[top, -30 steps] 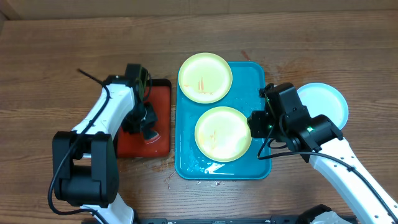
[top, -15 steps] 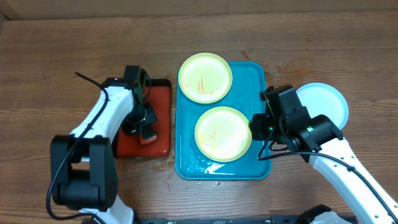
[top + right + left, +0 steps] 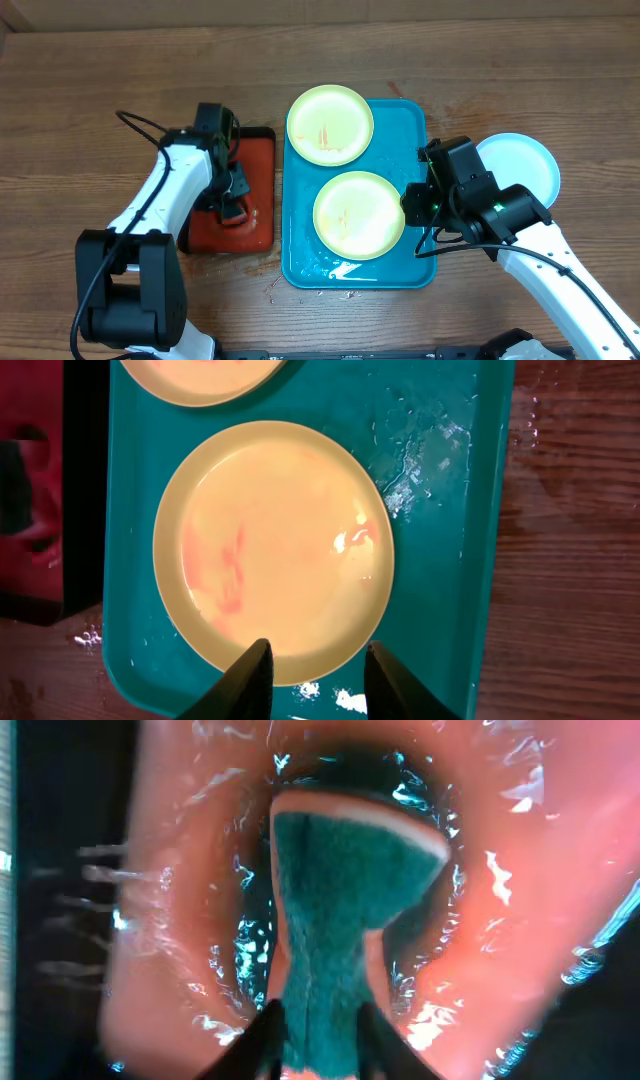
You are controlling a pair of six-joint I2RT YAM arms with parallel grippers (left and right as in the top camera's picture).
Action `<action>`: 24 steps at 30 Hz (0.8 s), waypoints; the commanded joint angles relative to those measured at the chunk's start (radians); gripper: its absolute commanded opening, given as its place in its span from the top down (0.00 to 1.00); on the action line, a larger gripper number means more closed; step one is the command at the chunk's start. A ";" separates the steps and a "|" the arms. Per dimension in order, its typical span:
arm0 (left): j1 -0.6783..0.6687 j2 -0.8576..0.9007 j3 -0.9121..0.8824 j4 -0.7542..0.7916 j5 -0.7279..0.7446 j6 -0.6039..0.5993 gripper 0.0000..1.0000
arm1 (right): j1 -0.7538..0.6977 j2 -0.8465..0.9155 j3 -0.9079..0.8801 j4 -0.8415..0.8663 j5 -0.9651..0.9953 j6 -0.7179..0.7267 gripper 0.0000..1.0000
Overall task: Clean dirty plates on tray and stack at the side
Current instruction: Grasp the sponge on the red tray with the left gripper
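Left gripper (image 3: 318,1023) clamps green sponge (image 3: 350,890) — fingers mostly out of frame | right gripper (image 3: 318,656) parted, empty, over plate (image 3: 270,540)

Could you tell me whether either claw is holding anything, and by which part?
The left claw pinches a green sponge by its near, narrow end. The right claw is open over a plate, holding nothing.

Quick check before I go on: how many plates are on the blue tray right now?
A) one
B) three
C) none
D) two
D: the far plate and the near plate lie on the tray, while the whitish plate sits off it on the table, to its right.
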 commanded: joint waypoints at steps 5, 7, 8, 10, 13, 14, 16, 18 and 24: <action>0.005 -0.002 -0.123 0.114 0.001 0.014 0.63 | -0.002 -0.004 0.014 0.002 -0.006 -0.007 0.68; 0.005 -0.002 -0.143 0.137 0.007 0.013 0.71 | -0.002 -0.004 0.014 -0.002 -0.006 -0.007 0.69; 0.005 -0.002 -0.151 0.147 0.007 0.013 0.81 | -0.002 -0.004 0.014 -0.002 -0.006 -0.007 0.69; 0.005 -0.002 -0.162 0.157 0.008 0.013 0.96 | -0.002 -0.004 0.014 -0.005 -0.006 -0.007 0.68; 0.005 -0.002 -0.160 0.153 0.008 0.013 0.95 | -0.002 -0.004 0.014 -0.006 -0.006 -0.007 0.69; 0.005 -0.002 -0.156 0.148 0.010 0.014 0.96 | -0.002 -0.004 0.014 -0.006 -0.006 -0.007 0.69; 0.006 -0.003 -0.137 0.119 0.010 0.014 0.96 | -0.002 -0.004 0.014 -0.009 -0.005 -0.007 0.69; 0.007 -0.007 -0.089 0.062 0.010 0.014 0.96 | -0.002 -0.004 0.014 -0.012 -0.005 -0.007 0.72; 0.006 -0.069 0.076 -0.113 0.010 0.015 0.96 | -0.050 -0.004 0.014 0.000 0.058 0.070 0.76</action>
